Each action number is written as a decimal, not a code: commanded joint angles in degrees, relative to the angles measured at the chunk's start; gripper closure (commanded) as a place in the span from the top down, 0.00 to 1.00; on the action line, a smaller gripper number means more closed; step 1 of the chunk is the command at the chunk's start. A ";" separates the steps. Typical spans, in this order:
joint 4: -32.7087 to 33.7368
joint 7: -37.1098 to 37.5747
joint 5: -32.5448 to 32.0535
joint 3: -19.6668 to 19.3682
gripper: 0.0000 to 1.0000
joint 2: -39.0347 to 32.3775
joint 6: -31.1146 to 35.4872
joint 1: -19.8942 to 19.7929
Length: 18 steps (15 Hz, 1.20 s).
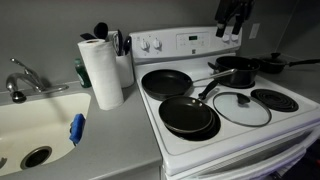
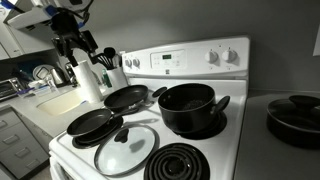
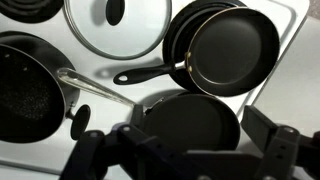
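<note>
Frying pan (image 3: 190, 125): on stove surface (image 1: 228, 136), at 6 o'clock in wrist view; pot (image 3: 25, 95) at 9, glass lid (image 3: 115, 25) at 12. Likely rigid, fairly heavy, slick-coated; best gripped at its handle (image 2: 157, 92). Tool (image 2: 78, 46) spread, empty, well above.

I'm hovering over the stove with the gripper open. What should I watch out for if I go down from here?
1. The gripper hangs open above the rear frying pan; the front pan's handle and the pot's handle lie close by, so a wide finger may snag one.
2. The front pan sits on a coil burner; a nudge might shift it.
3. The glass lid lies loose nearby and may slide.
</note>
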State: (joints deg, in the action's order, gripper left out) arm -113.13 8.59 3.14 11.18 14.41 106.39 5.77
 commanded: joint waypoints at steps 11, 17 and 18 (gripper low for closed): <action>20.21 -23.02 1.00 -3.17 1.00 -22.66 5.85 1.45; 26.09 -25.20 1.18 -1.80 1.00 -30.10 15.86 2.26; 27.42 -25.92 2.12 -1.30 1.00 -31.26 15.89 2.18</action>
State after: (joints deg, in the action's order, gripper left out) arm -90.22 -14.94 3.50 8.84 -12.99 120.65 7.98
